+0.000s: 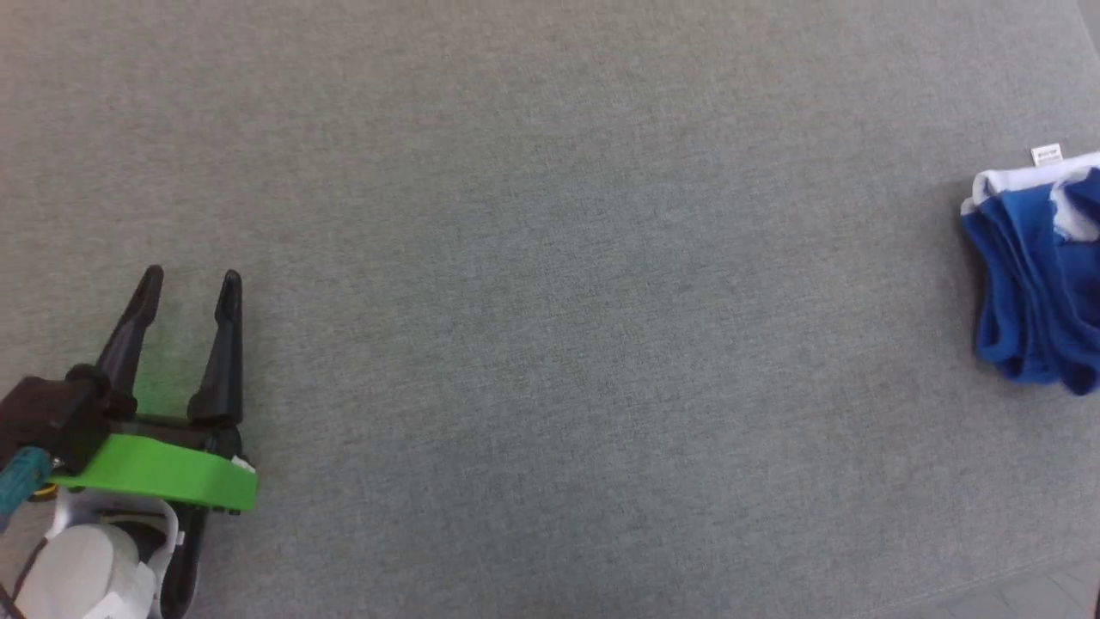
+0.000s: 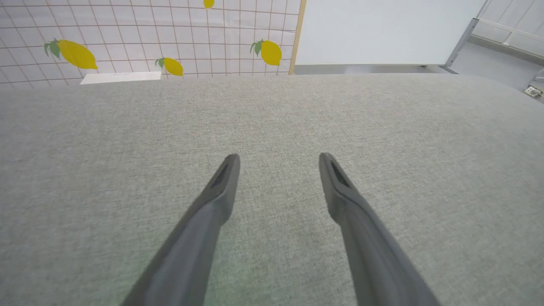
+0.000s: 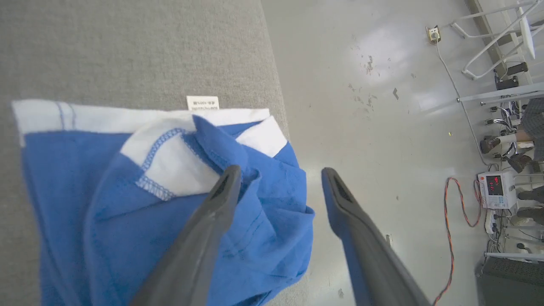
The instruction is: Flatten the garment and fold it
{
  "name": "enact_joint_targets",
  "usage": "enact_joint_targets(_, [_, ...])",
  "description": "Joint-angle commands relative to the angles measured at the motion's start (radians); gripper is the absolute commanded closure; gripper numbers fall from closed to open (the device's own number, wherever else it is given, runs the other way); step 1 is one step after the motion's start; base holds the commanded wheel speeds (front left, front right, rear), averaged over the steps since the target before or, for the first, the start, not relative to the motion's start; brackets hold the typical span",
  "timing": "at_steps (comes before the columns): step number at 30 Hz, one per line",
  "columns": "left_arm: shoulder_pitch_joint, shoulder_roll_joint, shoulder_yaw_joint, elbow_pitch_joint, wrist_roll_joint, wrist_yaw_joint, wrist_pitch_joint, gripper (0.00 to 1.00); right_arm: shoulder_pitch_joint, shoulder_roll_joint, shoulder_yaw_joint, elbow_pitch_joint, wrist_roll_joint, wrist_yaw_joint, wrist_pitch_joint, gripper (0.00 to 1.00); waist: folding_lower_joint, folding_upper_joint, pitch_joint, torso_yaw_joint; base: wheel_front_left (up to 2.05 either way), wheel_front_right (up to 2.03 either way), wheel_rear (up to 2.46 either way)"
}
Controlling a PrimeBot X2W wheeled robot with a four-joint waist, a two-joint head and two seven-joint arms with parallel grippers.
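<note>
The royal-blue shorts [image 1: 1035, 275] lie crumpled at the far right of the grey table, cut off by the head view's edge, with white trim and a small white tag [image 1: 1046, 155] at their top. In the right wrist view the shorts [image 3: 127, 204] lie bunched near the table's right edge, a white-lined flap folded over and the tag [image 3: 202, 103] above. My right gripper [image 3: 280, 176] hangs open above them, its left finger over the cloth and its right finger over the floor side. My left gripper [image 1: 191, 288] stands open over bare table at the lower left, far from the shorts.
The grey fabric table [image 1: 550, 301] spans the head view. Its right edge drops to a pale floor [image 3: 382, 106] with a red cable [image 3: 457, 212] and equipment. Beyond the table's far edge stand a lemon-print grid wall [image 2: 170, 38] and a white board [image 2: 382, 29].
</note>
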Motion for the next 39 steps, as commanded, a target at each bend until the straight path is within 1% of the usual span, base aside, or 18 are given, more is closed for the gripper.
enact_joint_targets(1, [-0.005,-0.008,0.001,0.01,-0.006,0.008,-0.011,0.0,-0.011,0.009,-0.012,-0.027,0.02,-0.002,-0.031,0.0,-0.0002,-0.0001,-0.074,0.022,0.0,0.0,0.0])
enact_joint_targets(2, [-0.001,-0.015,0.0,0.021,-0.007,0.012,-0.016,0.0,-0.018,0.021,-0.026,-0.05,0.041,-0.002,-0.059,0.0,-0.0002,-0.0001,-0.1,0.026,0.0,0.0,0.0])
enact_joint_targets(5, [0.015,-0.039,0.002,0.043,-0.013,0.031,-0.027,0.0,-0.03,0.043,-0.02,-0.107,0.089,-0.002,-0.122,0.0,-0.0002,-0.0001,-0.17,0.036,0.0,0.0,0.0])
enact_joint_targets(8, [0.027,-0.06,0.007,0.058,-0.02,0.051,-0.036,0.0,-0.038,0.066,0.018,-0.153,0.142,-0.002,-0.178,0.0,-0.0002,-0.0001,-0.243,0.053,0.0,0.0,0.0])
enact_joint_targets(11, [0.03,-0.074,0.01,0.068,-0.024,0.064,-0.042,0.0,-0.05,0.1,0.05,-0.197,0.176,-0.002,-0.257,0.0,-0.0002,-0.0001,-0.298,0.075,0.0,0.0,0.0])
enact_joint_targets(15, [0.038,-0.091,0.019,0.079,-0.032,0.084,-0.049,0.0,-0.04,0.184,0.096,-0.236,0.209,-0.002,-0.38,0.0,-0.0002,-0.0001,-0.365,0.1,0.0,0.0,0.0])
enact_joint_targets(19, [0.043,-0.11,0.026,0.088,-0.032,0.107,-0.057,0.0,0.009,0.28,0.111,-0.261,0.229,-0.002,-0.499,0.0,-0.0002,-0.0001,-0.418,0.133,0.0,0.0,0.0])
enact_joint_targets(22, [0.047,-0.123,0.028,0.089,-0.031,0.118,-0.063,0.0,0.062,0.318,0.126,-0.273,0.254,-0.002,-0.589,0.0,-0.0002,-0.0001,-0.442,0.155,0.0,0.0,0.0])
enact_joint_targets(23, [0.048,-0.131,0.026,0.089,-0.031,0.121,-0.066,0.0,0.106,0.328,0.133,-0.268,0.281,-0.002,-0.647,0.0,-0.0002,-0.0001,-0.453,0.171,0.0,0.0,0.0])
enact_joint_targets(27, [0.048,-0.146,0.014,0.09,-0.023,0.121,-0.073,0.0,0.192,0.33,0.151,-0.229,0.352,-0.002,-0.776,0.0,-0.0002,-0.0001,-0.47,0.203,0.0,0.0,0.0])
enact_joint_targets(30, [0.049,-0.155,0.012,0.102,-0.021,0.121,-0.077,0.0,0.256,0.331,0.158,-0.188,0.357,-0.002,-0.867,0.0,-0.0002,-0.0001,-0.482,0.218,0.0,0.0,0.0])
enact_joint_targets(34, [0.058,-0.169,0.011,0.117,-0.022,0.125,-0.081,0.0,0.328,0.331,0.176,-0.138,0.356,-0.002,-0.912,0.0,-0.0002,-0.0001,-0.495,0.229,0.0,0.0,0.0])
enact_joint_targets(39, [0.07,-0.179,0.0,0.142,-0.021,0.128,-0.081,0.0,0.391,0.331,0.212,-0.098,0.345,-0.002,-0.923,0.0,-0.0002,-0.0001,-0.503,0.238,0.0,0.0,0.0])
